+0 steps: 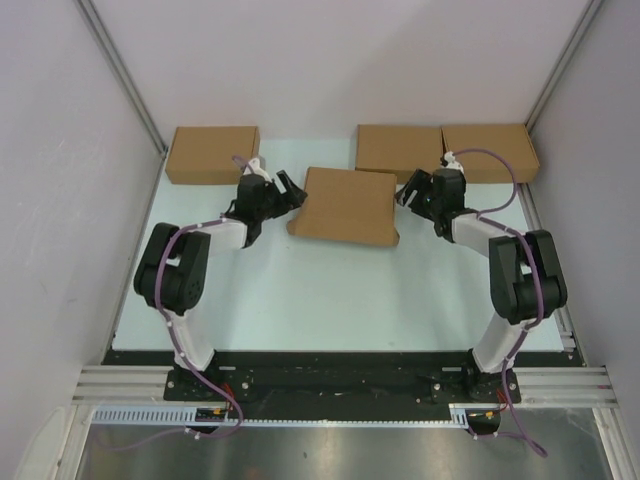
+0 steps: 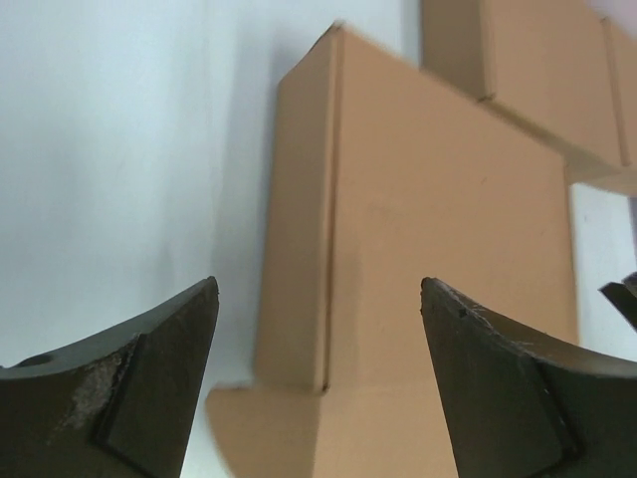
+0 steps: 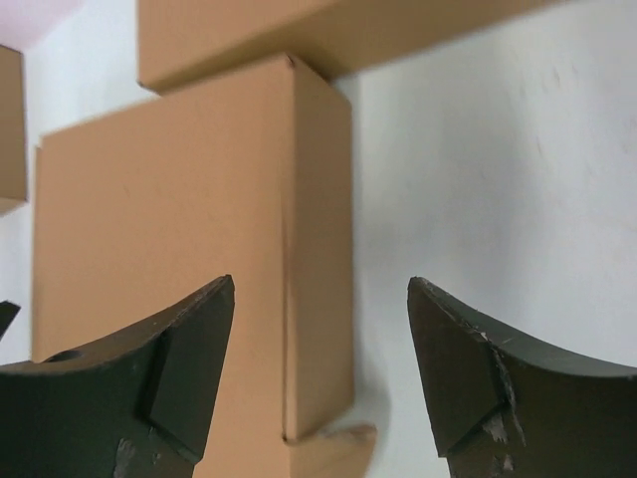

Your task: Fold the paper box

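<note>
1. the plain brown corrugated-cardboard paper box (image 1: 345, 207) is found closed up as a shallow rectangle on the pale counter (image 1: 330, 300). it lies between the two claws, with one short end just ahead of each.
2. the left claw (image 1: 293, 192) is held wide with nothing gripped. in its wrist view the box's end wall is seen beyond the fingers, apart from them.
3. the right claw (image 1: 408, 190) is likewise spread wide and empty, and the opposite end wall is framed beyond its fingers.
4. this mirrored placement is judged to be for squaring: from either end the box could be pressed or steadied without being slid away.
5. a small cardboard tab (image 2: 249, 428) is seen jutting from the box corner nearest the left claw. the fold is judged nearly finished, with this tab perhaps not yet tucked.
6. a lone compact cardboard box (image 1: 212, 153) is set beyond the left claw, and a touching pair of like boxes (image 1: 488, 152) beyond the right claw. they were probably placed there to be out of the working space.
</note>
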Tool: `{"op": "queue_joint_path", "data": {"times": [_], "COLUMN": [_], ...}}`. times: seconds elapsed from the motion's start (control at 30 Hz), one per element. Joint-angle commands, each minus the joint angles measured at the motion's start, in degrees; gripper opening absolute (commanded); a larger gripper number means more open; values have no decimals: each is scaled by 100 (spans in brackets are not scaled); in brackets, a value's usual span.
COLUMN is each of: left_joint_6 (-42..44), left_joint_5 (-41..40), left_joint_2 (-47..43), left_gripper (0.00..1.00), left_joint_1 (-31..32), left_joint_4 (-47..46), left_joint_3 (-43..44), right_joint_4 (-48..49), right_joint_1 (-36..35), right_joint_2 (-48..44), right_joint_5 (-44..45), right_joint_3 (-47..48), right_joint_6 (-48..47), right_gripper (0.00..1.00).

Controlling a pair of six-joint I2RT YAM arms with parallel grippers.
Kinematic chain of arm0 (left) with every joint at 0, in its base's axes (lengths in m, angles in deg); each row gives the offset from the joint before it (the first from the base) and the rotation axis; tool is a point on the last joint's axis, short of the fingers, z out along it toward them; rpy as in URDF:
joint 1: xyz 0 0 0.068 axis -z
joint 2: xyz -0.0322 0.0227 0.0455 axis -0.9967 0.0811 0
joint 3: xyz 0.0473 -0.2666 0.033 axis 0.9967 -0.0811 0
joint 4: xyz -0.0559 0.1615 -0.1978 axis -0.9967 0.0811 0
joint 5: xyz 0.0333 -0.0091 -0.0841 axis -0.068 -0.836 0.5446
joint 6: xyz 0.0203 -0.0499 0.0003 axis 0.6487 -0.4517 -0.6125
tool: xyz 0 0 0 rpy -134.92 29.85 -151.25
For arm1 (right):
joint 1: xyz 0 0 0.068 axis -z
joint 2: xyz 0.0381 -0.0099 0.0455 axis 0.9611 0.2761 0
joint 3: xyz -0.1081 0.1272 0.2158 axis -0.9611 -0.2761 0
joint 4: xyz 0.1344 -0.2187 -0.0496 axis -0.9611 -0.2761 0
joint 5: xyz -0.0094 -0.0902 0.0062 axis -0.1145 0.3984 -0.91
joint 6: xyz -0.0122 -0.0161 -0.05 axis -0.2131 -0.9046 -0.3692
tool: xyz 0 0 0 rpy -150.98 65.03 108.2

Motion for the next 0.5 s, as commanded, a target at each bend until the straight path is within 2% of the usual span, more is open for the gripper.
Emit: {"op": "queue_joint_path", "data": {"times": [0.0, 0.03, 0.1, 0.3, 0.47], "left_joint_6": [295, 295, 304, 313, 269], "left_joint_5": [484, 546, 652, 985, 1573], "left_joint_2": [453, 550, 839, 1385, 1693], "left_gripper": [88, 92, 92, 89, 84], "left_joint_1": [-67, -67, -67, -67, -58], "left_joint_4": [-655, -655, -542, -444, -278], "left_joint_3": [718, 875, 1087, 1571, 1905], "right_joint_4": [416, 451, 512, 654, 496], "right_joint_1": [17, 17, 44, 96, 97], "right_joint_2": [549, 646, 928, 1420, 1588], "right_joint_5": [-327, -354, -494, -767, -1022], "right_joint_3": [709, 754, 851, 1044, 1062], "right_joint_6": [1, 9, 44, 176, 264], "right_gripper": [76, 76, 75, 72, 67]}}
